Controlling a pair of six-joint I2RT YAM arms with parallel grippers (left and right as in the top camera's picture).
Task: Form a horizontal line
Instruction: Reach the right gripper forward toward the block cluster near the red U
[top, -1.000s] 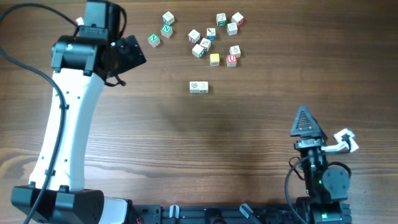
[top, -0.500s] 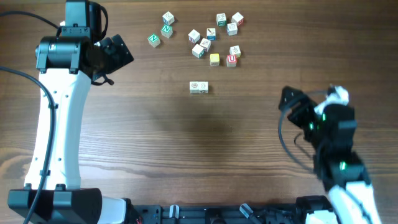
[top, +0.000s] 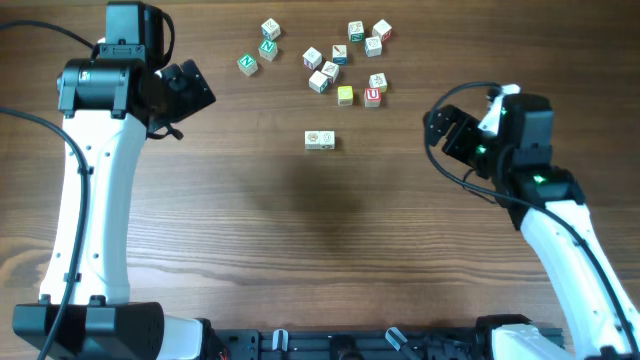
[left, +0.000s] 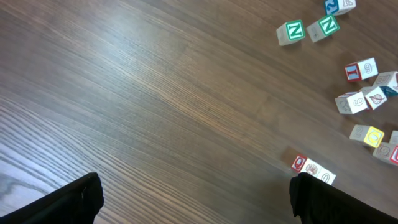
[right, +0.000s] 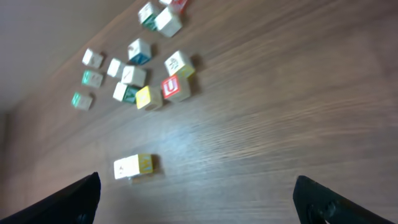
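Note:
The horizontal line is a short row of pale picture cubes touching side to side, near the table's middle. It also shows in the left wrist view and in the right wrist view, where one end is yellowish. My left gripper hangs open and empty, up and to the left of the row; its fingers are spread wide in the left wrist view. My right gripper is open and empty to the right of the row, with its fingers far apart in the right wrist view.
Several loose letter cubes lie scattered behind the row, among them two green N cubes, a yellow cube and a red U cube. They also show in both wrist views. Bare wooden table lies in front.
My right arm has risen from its folded place at the front right and swung toward the right of the row. My left arm shifted slightly left earlier. The cubes have not moved.

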